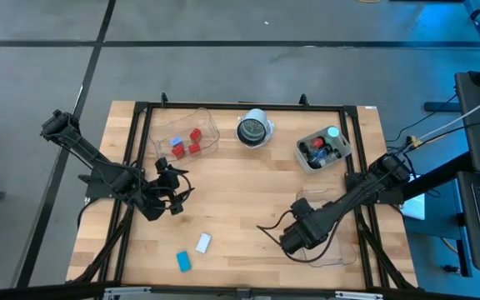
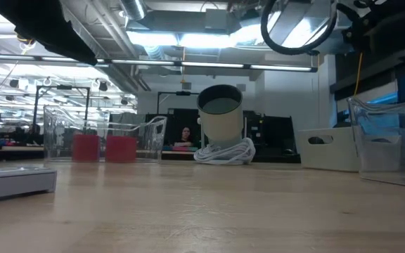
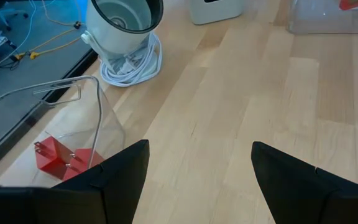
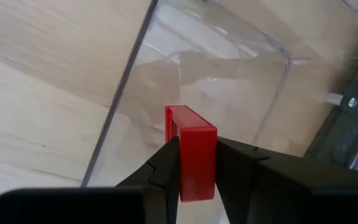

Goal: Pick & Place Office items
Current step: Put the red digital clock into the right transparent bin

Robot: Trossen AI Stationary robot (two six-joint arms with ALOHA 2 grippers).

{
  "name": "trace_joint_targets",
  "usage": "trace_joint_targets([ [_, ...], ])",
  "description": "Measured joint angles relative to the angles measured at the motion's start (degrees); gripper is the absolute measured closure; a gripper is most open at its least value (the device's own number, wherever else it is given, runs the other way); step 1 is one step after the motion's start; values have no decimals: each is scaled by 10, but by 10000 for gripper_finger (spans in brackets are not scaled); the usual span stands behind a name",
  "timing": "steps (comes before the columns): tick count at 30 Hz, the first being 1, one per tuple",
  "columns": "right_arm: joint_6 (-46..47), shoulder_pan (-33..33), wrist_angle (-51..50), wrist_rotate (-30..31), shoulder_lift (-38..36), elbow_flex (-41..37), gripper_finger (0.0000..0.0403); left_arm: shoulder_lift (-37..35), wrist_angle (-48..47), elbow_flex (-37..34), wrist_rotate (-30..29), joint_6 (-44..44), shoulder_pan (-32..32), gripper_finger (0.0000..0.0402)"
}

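My right gripper (image 4: 197, 165) is clamped tight on a red block (image 4: 192, 151), which sits squeezed between my fingers just above the clear tray (image 4: 229, 68).

- We see the red block (image 4: 191, 158) pinched between the right gripper's (image 4: 194, 180) fingers; its lower end shows between them.
- Beyond those fingers, the clear tray (image 4: 229, 74) runs out past the picture's edge, so its far side goes unseen.
- Ahead of the left gripper's (image 3: 197, 180) wide-apart fingers, a red piece (image 3: 61, 158) sits partly hidden behind one dark finger (image 3: 114, 186).
- In the high view, the contents of the white bin (image 1: 323, 150) are too small for us to sort apart.
- In the low view the right gripper's fingers don't show.
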Motion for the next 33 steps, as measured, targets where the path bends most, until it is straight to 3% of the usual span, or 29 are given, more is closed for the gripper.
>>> trace_joint_targets([
  [21, 0, 5, 20, 55, 0, -4, 317, 0, 0, 0, 7, 0, 0, 121],
  [33, 4, 8, 38, 20, 0, -68, 319, 0, 0, 0, 27, 2, 0, 121],
])
